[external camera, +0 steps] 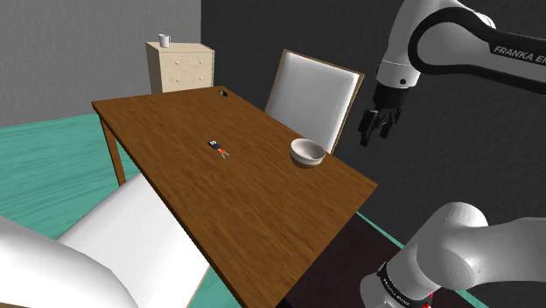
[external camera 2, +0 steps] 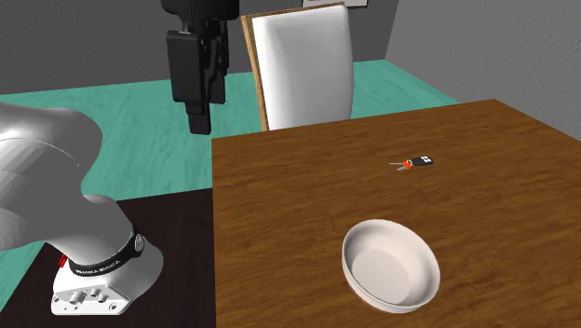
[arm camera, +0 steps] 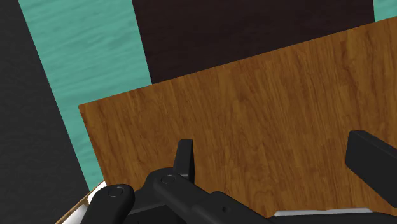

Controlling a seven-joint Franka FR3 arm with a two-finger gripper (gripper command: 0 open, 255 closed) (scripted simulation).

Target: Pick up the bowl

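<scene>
1. The gripper point(external camera: 376, 129) is seen raised above table height, to the shoulder view's right of the white chair point(external camera: 313, 92), w/ its black fingers pointed down.
2. In the wrist view the fingers point(arm camera: 185, 156) are held wide apart. Nothing is clasped btwn them, and only the wooden table point(external camera: 201, 175) top is seen in the gap.
3. The bowl point(external camera: 306, 153), white & shallow, is set upright on the table, close to the long edge facing the chair & toward the end nearest the robot base point(external camera: 455, 262).
4. In the second exterior view the bowl is shown empty in the foreground, well apart from the gripper. The gripper is hung beyond the table's corner, over the teal floor point(external camera 2: 112, 107) & just to that view's left of the chair back.
5. A small black key fob point(external camera: 216, 146) w/ red & silver bits is laid approx. mid-table, near the bowl but not touching it.
6. A small dark item point(external camera: 220, 91) is placed at the table's far corner; what it is can't be made out.
7. A pale dresser point(external camera: 181, 66) is stood behind the table, w/ a white cup point(external camera: 164, 39) on top.
8. A second white seat point(external camera: 131, 245) is seen at the shoulder view's lower left, on the table's opposite long side.
9. A dark rug point(external camera 2: 177, 224) is spread under the robot base, next to the teal floor.
</scene>
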